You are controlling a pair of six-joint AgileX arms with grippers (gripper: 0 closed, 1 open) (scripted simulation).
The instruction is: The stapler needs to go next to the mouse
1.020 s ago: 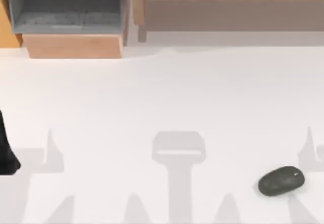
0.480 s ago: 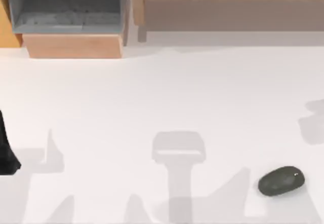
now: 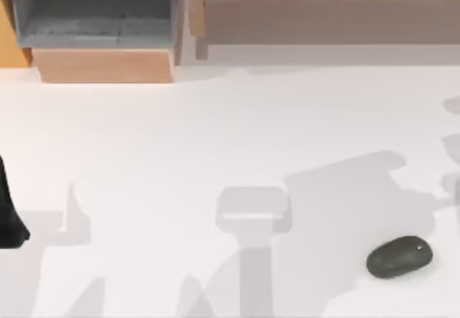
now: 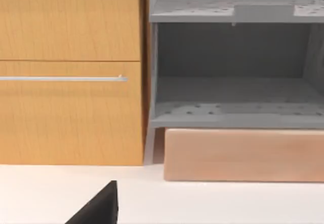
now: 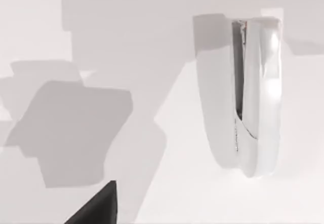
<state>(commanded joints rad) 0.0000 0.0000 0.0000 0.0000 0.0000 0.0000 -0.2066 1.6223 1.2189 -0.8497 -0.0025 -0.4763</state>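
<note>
Mouse (image 3: 399, 257) sitting lower right of top view. Stapler (image 5: 255, 95) lying on white table (image 3: 215, 131), right of frame in right wrist view. Glossy, rigid, likely slippery: grasp across narrow body mid-length. Gripper states: cannot tell.

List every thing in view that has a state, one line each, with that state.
mouse: lying flat on the white table, near its right front, nothing touching it.
stapler: pale, closed, lying on the table on its own, ungripped.
drawer: wooden front with a metal handle, shut.
grey shelf unit: open-fronted, shelves bare.
left arm: parked at the table's left edge.
</note>
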